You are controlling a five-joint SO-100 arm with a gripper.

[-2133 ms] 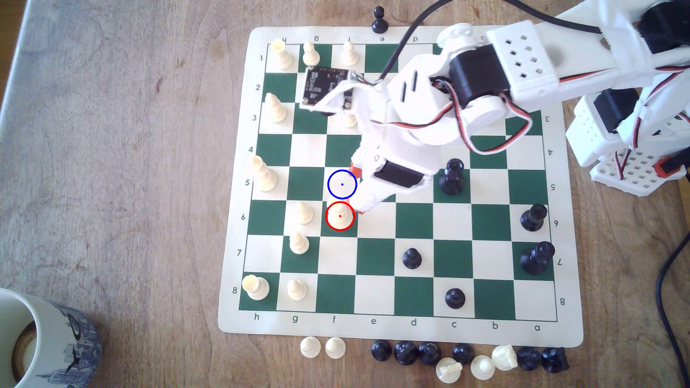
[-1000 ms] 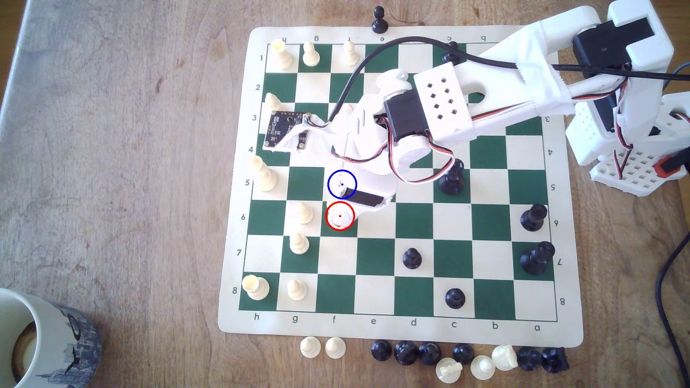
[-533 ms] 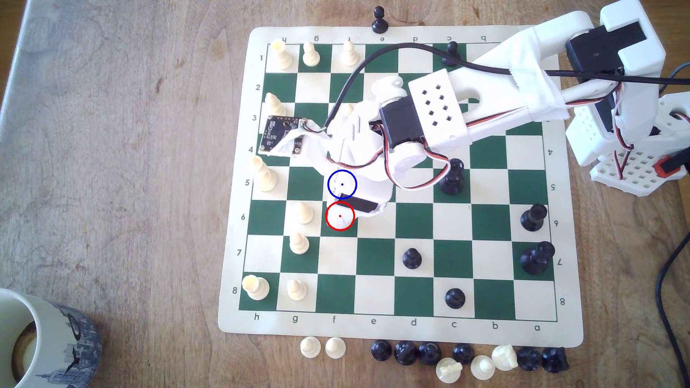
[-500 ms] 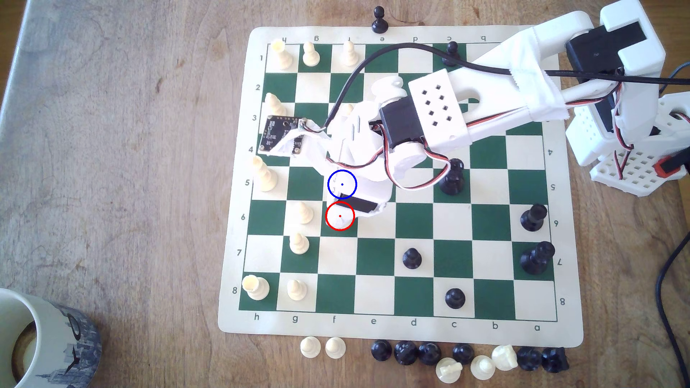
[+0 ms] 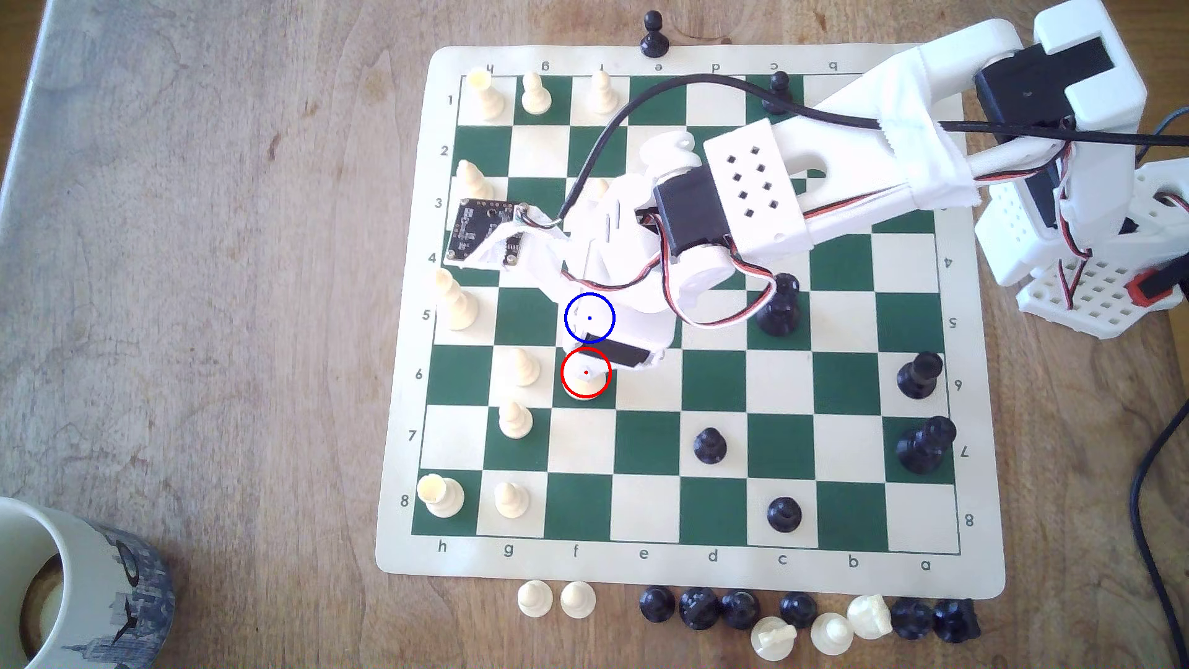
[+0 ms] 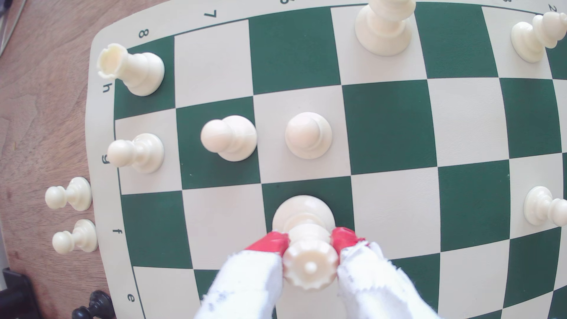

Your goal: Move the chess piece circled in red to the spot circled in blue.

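Exterior view gives me the wooden table [image 5: 193, 257] first, with the green-and-cream chessboard [image 5: 708, 572] laid on it, and I place everything else by that board. My white arm [image 5: 759, 186] reaches in over the board's a-file corner by rank 2 and stretches across toward the f-file. A patterned mug [image 5: 77, 585] stands on the table well off the board's h8 corner. Along the board's rank-8 edge, just off the mat, lies a row of captured pieces [image 5: 798, 614] — cream and black mixed. On the board itself, two cream pawns [image 6: 228, 138] stand on g7 and g6, the file next to the one I am working. The gripper [image 6: 310, 245] is down over f6, the green square under the red ring, and its red-tipped fingers [image 6: 271, 242] are clamped on the chess piece [image 6: 310, 267] from both sides, just under its broad ridged top. From the wrist view the piece stands upright and its round base looks to rest on that green square — I cannot tell whether it has lifted at all. The spot [image 5: 590, 318] is the cream square f5, touching f6 along the f-file, and part of my wrist hangs over it.
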